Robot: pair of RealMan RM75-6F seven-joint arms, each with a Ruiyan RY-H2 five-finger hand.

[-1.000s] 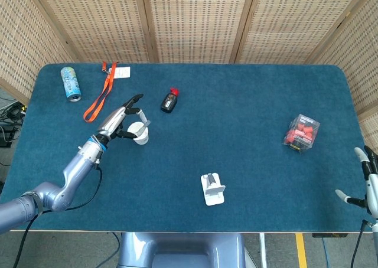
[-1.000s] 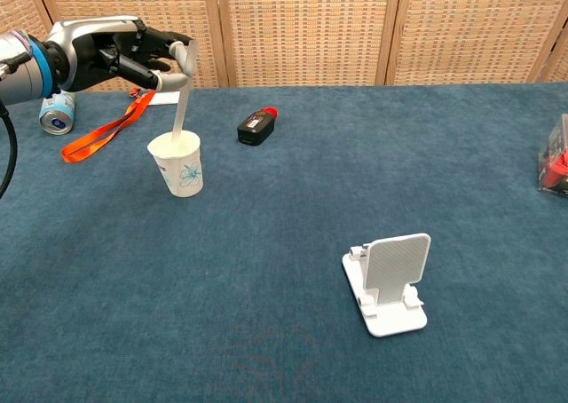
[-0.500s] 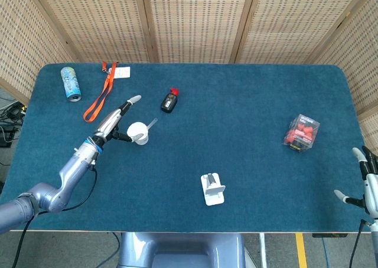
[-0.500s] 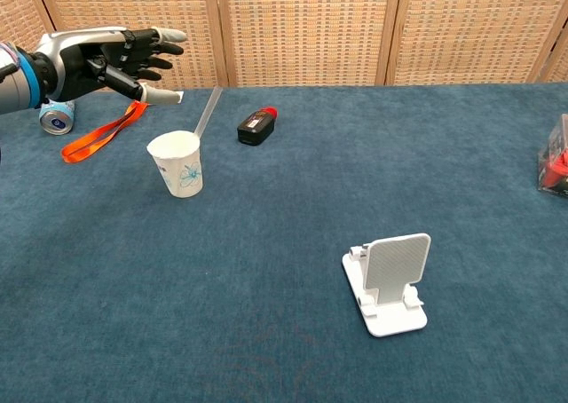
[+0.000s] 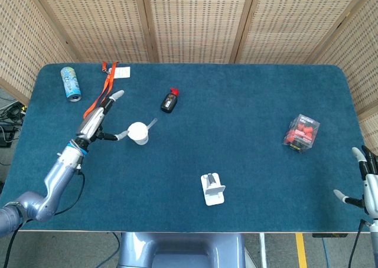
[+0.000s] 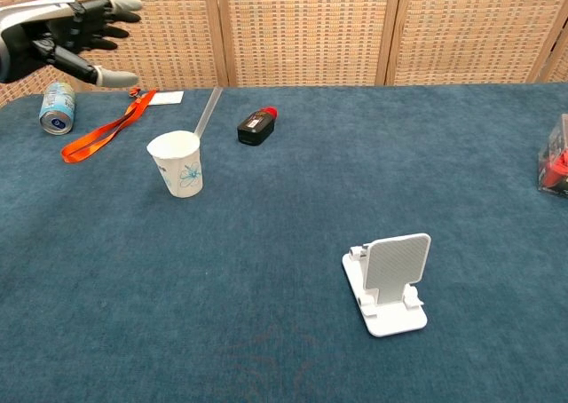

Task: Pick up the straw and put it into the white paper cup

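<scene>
since the straw (image 6: 208,112) is already standing in the white paper cup (image 6: 177,163), leaning on the rim and poking out up and to the right, the job looks basically done to me. what's left is just the getaway. the left hand (image 6: 67,37) hangs up and to the left of the cup with fingers spread, holding nothing, well apart from cup and straw in the chest view, though in the head view the thumb tip looks right by the cup's rim. if i were driving it, i'd pull it away high and to the side, not low across the cup. that cup looks light and a brush on the rim or the straw tip could tip the lot.

the cup holds the straw and i can't see anything else inside it; from the head view the mouth just looks white. the other container is a clear box of red pieces (image 5: 302,133) far over on the right side of the worktop (image 5: 248,103).

around the cup there's an orange lanyard (image 6: 105,130) to its left, a drinks can (image 6: 58,108) lying beyond that, and a small black bottle with a red cap (image 6: 256,124) just to the right behind it. a white phone stand (image 6: 390,283) sits nearer the front. the right hand (image 5: 366,182) is off the right edge of the worktop, fingers apart, nothing in it.
</scene>
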